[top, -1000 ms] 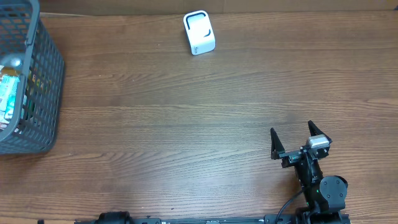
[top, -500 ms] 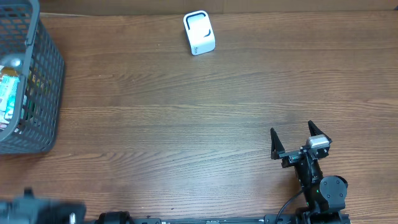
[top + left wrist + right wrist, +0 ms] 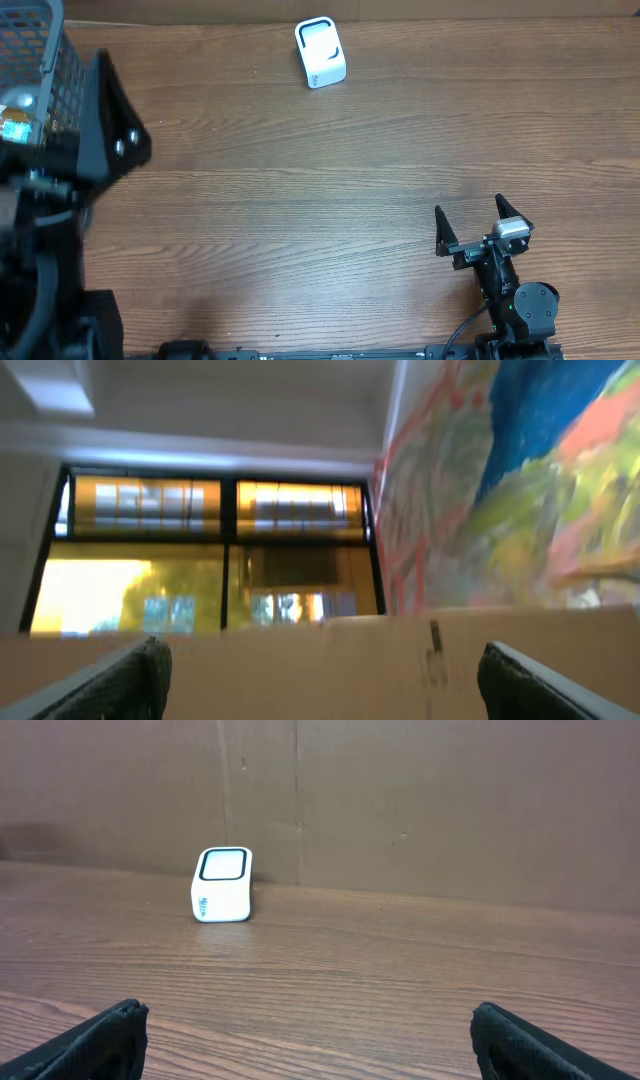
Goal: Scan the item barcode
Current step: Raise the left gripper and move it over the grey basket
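Note:
The white barcode scanner stands at the table's far edge; in the right wrist view the scanner is ahead and to the left, in front of a cardboard wall. Packaged items lie in the grey basket at the far left, mostly hidden by my raised left arm. My left gripper is open and empty, and its camera points up at windows and a painted wall. My right gripper rests open and empty near the table's front right, far from the scanner.
A brown cardboard wall runs behind the table's far edge. The left arm's dark bulk fills the left side of the overhead view, close under the camera. Bare wood lies between the scanner and my right gripper.
My left arm has risen from the bottom left corner into the overhead view and now covers much of the basket. The right arm and scanner have not moved.

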